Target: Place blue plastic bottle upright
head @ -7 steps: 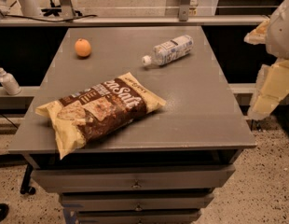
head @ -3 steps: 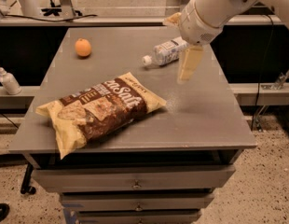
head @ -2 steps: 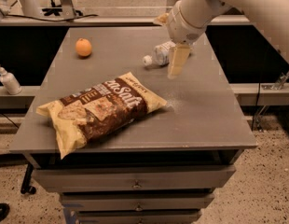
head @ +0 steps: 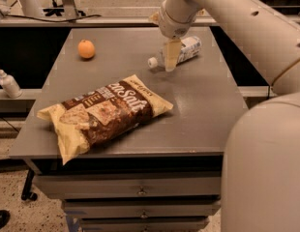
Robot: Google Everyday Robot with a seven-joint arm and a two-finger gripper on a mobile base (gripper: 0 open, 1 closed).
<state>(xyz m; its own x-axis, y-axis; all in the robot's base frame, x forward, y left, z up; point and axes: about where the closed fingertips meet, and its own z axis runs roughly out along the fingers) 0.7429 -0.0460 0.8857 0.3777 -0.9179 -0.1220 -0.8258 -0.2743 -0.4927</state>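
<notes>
The blue plastic bottle (head: 188, 50) lies on its side at the far right of the grey table (head: 198, 105), its white cap (head: 152, 62) pointing left. My gripper (head: 171, 57) hangs from the cream arm coming in from the upper right. It sits directly over the bottle's neck end, and its finger (head: 172, 53) covers the middle of the bottle.
A brown and yellow snack bag (head: 104, 115) lies flat at the front left. An orange (head: 86, 49) sits at the far left. A small white pump-dispenser bottle (head: 7, 82) stands on a shelf left of the table. My arm's bulk (head: 266, 168) fills the lower right.
My arm has swung in from the right edge to over the bottle, then moved further left and down onto the bottle's neck end. The bottle, bag and orange have not moved.
</notes>
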